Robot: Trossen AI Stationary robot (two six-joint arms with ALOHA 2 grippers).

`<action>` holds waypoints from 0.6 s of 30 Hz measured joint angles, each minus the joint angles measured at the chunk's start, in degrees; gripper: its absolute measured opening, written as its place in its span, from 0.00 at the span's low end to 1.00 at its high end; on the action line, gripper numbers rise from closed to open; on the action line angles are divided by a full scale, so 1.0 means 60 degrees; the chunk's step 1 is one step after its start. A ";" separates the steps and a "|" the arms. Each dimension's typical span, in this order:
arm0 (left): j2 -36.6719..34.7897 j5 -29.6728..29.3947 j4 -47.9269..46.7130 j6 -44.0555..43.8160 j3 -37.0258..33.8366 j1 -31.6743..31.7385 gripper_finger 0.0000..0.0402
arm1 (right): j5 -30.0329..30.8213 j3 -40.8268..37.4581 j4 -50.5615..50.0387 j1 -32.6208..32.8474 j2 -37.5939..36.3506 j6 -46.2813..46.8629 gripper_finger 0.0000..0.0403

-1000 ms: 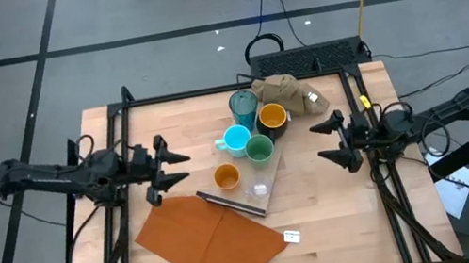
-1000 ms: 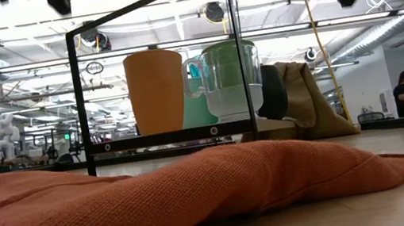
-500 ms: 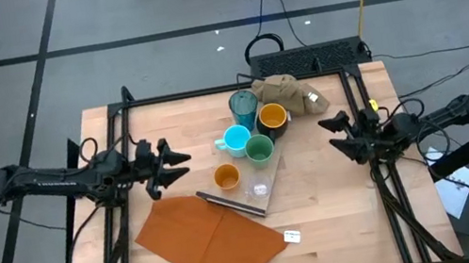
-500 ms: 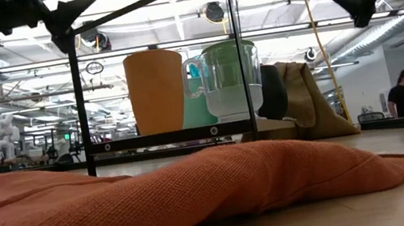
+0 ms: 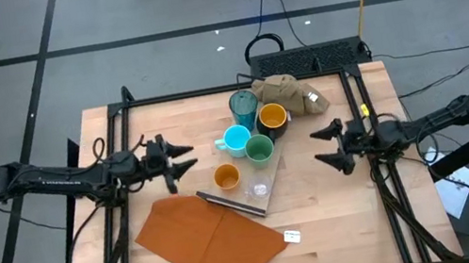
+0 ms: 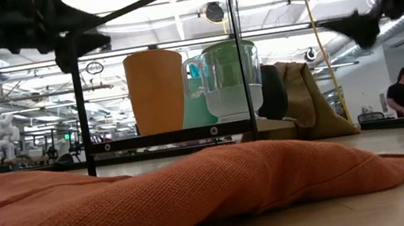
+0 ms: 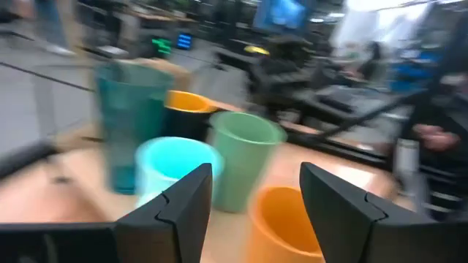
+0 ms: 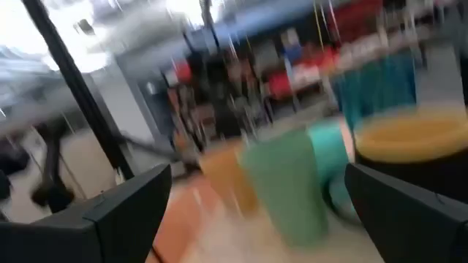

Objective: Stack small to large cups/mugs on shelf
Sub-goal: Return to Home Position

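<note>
Six cups stand upright in a cluster mid-table: teal tumbler (image 5: 244, 106), dark yellow-lined mug (image 5: 272, 117), light blue mug (image 5: 237, 139), green cup (image 5: 259, 149), orange cup (image 5: 227, 177) and clear glass (image 5: 259, 187). The pale board (image 5: 271, 194) lies flat under the nearer ones, with its dark strip (image 5: 231, 205) on the near end. My left gripper (image 5: 183, 156) hovers open to the left of the cluster; its wrist view faces the green cup (image 7: 241, 164) and orange cup (image 7: 285, 219). My right gripper (image 5: 321, 146) hovers open to the right of them, facing the green cup (image 8: 285, 183).
An orange-brown cloth (image 5: 209, 236) lies on the table's near left part, bunched up in front of the low camera (image 6: 182, 196). A tan cloth lump (image 5: 290, 92) sits behind the cups. A white tag (image 5: 292, 235) lies near the cloth. Black frame rails run along both table sides.
My left gripper has come down and moved right, toward the cups. My right gripper has also come down; it drew back to the right, then returned left toward the cups. The cups, board and cloth have stayed in place.
</note>
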 joint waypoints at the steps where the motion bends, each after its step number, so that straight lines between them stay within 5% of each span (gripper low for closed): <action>1: 0.0052 -0.0381 0.0026 0.0161 0.0002 0.0006 0.52 | -0.0007 0.0000 -0.0526 0.0000 -0.0003 0.0251 0.99; 5: 0.0136 -0.0850 0.0087 0.2251 0.0000 0.0040 0.52 | -0.0174 0.0000 -0.1691 0.0003 0.0000 0.0683 0.99; 8: 0.0132 0.0923 0.0564 0.3972 0.0000 0.0092 0.52 | -0.0610 -0.0004 -0.1635 0.0004 -0.0004 0.0041 0.99; 13: 0.0139 0.3182 0.0754 0.3849 -0.0656 0.0356 0.52 | -0.0732 -0.0011 -0.1747 0.0000 -0.0004 -0.0799 0.99; 18: 0.0258 0.2634 0.5574 0.3760 -0.2678 0.0428 0.52 | -0.0724 -0.0062 -0.1410 -0.0002 -0.0009 -0.1630 0.99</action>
